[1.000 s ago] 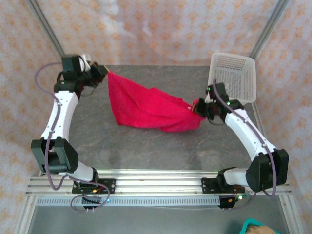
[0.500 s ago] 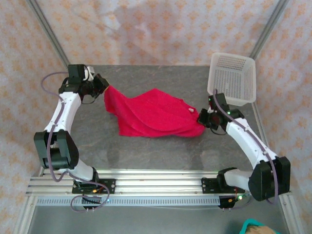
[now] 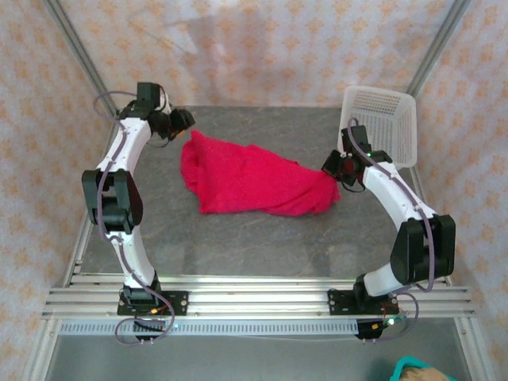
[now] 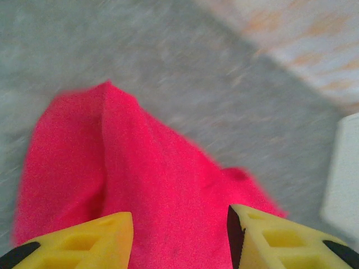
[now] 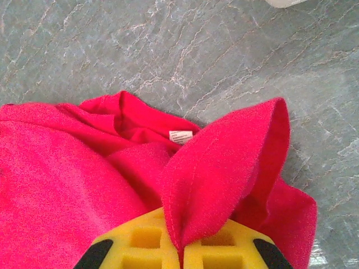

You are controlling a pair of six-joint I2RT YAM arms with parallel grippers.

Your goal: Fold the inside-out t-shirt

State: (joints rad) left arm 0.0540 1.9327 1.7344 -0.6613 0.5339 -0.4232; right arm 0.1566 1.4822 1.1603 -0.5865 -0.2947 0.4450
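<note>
The red-pink t-shirt (image 3: 254,181) lies in a rumpled heap in the middle of the table (image 3: 262,238), a bit toward the far side. It is so bunched up that I cannot pick out the sleeves. From the right wrist, a small white label (image 5: 180,134) shows by a tucked-in edge. The left wrist picture is blurry, and the yellow fingers cut off the t-shirt's near part there.

The right fingers (image 3: 331,166) are squeezed tight on the t-shirt's right end. A flap of cloth sticks up from between them and hides their tips. The left fingers (image 3: 184,122) are apart and hold nothing. They hang just beside the t-shirt's far left corner, and they do not touch it.

A second ago both held the t-shirt stretched between them. Now the left end has been let go and lies on the table, and the left arm (image 3: 119,175) has swung toward the far side.

The white basket (image 3: 381,127) stands at the far right corner, just past the right fingers.
</note>
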